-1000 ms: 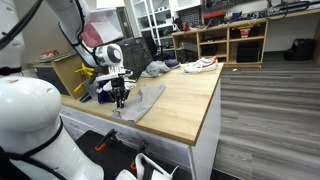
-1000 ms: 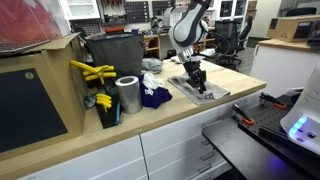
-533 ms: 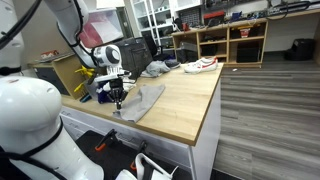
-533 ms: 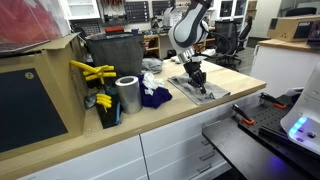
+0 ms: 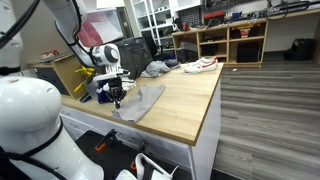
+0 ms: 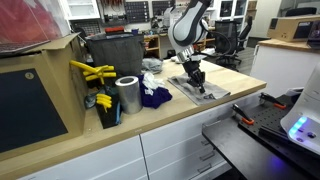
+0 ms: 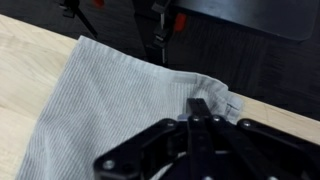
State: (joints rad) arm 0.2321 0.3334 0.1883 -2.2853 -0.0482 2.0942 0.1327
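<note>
A grey ribbed cloth (image 7: 110, 110) lies flat on the wooden table near its edge, and it shows in both exterior views (image 5: 143, 100) (image 6: 207, 91). My gripper (image 7: 201, 106) is down at one corner of the cloth, with its fingers closed together on a bunched fold of the fabric. In both exterior views the gripper (image 5: 118, 101) (image 6: 196, 83) points down at a slant onto the cloth.
A metal cylinder (image 6: 127, 95), a blue cloth (image 6: 153, 96), yellow tools (image 6: 90, 72) and a dark bin (image 6: 115, 52) stand beside the cloth. A white and red shoe (image 5: 200, 65) and a grey bundle (image 5: 155, 69) lie at the far end. The table edge (image 7: 285, 110) is close.
</note>
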